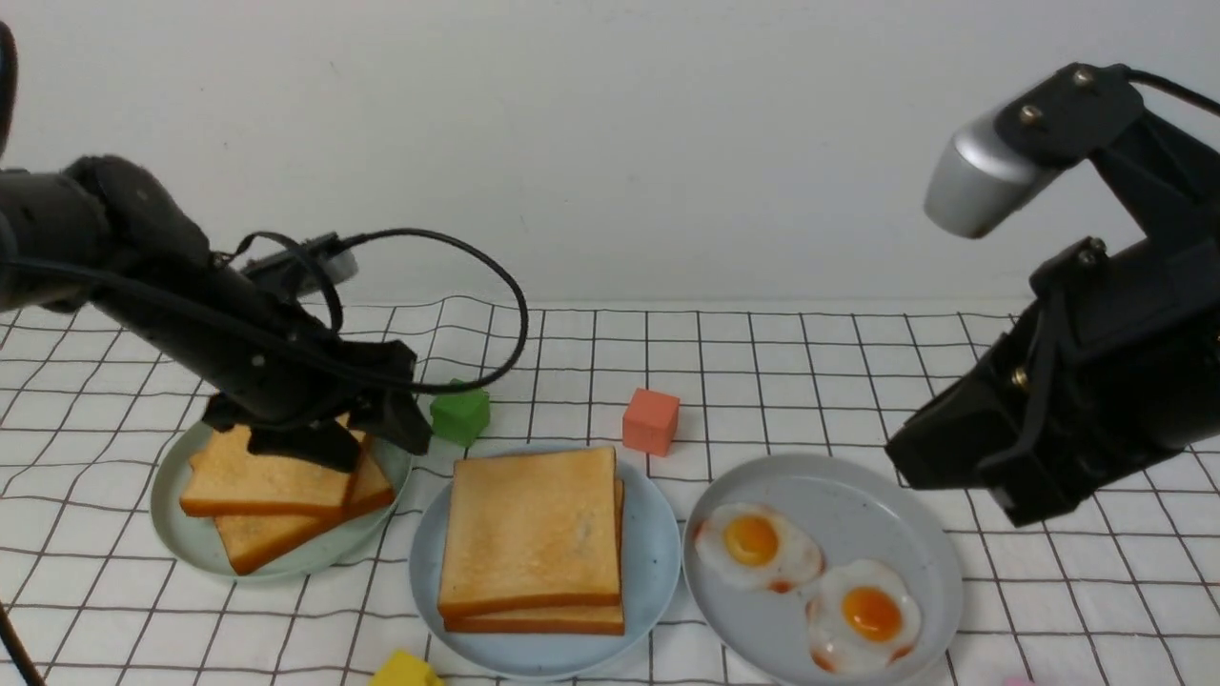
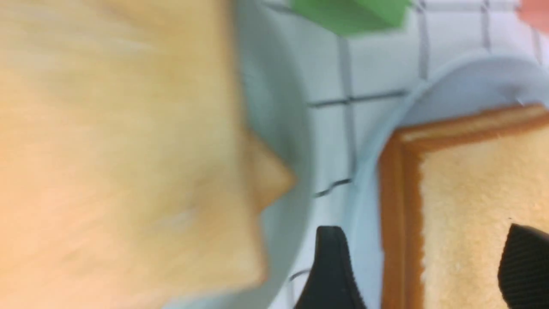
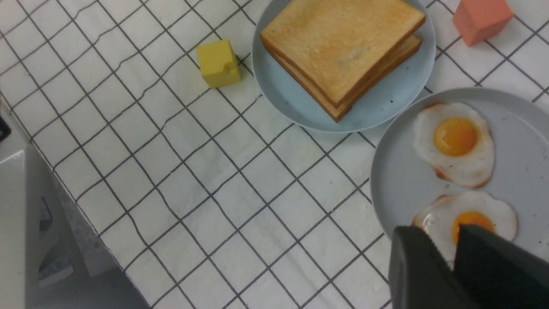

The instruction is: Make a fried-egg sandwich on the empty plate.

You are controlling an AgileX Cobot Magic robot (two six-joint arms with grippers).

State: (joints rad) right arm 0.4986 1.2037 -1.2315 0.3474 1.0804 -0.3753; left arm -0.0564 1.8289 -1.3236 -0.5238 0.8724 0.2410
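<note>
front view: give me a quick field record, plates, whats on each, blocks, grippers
light-blue plate: centre, holds a toast stack of two slices; no egg visible between them
pale green plate: robot's left, two overlapping toast slices
grey plate: robot's right, two fried eggs
blocks: green block and orange block behind the plates, yellow block at the near edge
left gripper: open, over the pale green plate
right gripper: by the grey plate, holds nothing; opening unclear

Three plates: pale green plate [image 1: 191, 548] left, light-blue plate [image 1: 653, 553] in the middle, grey plate [image 1: 858, 505] right. Four toast slices: left toast pair [image 1: 276, 491] on the green, middle toast pair [image 1: 529, 534] on the blue. Two fried eggs on the grey: far egg [image 1: 753, 543], near egg [image 1: 867, 615]. Three blocks: green block [image 1: 460, 413], salmon block [image 1: 651, 420], yellow block [image 1: 405, 670].
</note>
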